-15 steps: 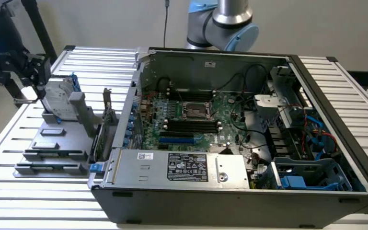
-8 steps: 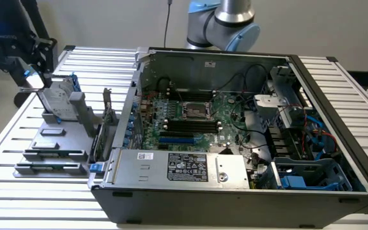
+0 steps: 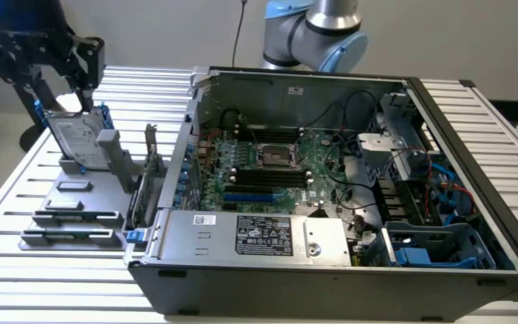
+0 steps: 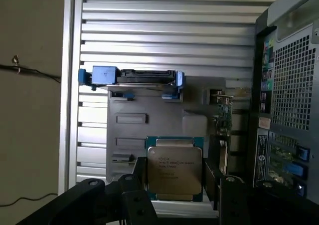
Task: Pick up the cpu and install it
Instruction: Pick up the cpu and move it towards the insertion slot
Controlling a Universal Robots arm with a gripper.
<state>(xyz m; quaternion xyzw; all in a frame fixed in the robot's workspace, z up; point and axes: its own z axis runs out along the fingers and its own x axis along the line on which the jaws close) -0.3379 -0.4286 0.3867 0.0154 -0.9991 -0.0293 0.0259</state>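
My gripper (image 4: 175, 190) was closed on the cpu (image 4: 174, 165). Its two dark fingers (image 4: 141, 187) pressed the chip's opposite edges, and the silvery printed top, edged by a thin teal rim, faced my wrist camera. Beyond the chip lay the gray tray (image 4: 164, 122) with its shallow recesses. At the tray's far end the hard drive (image 4: 144, 76) stood on edge in its blue frame. A green circuit card (image 4: 225, 116) stood upright between the tray and the perforated wall of the computer case (image 4: 291, 100). Everything rested on the slatted metal table (image 4: 169, 30). In the exterior view I hung just above the hard drive at that view's left, well apart from the motherboard's square socket (image 3: 275, 156). The socket sat deep inside the open case, with black cables near it and the power supply box (image 3: 259, 236) along the near wall.
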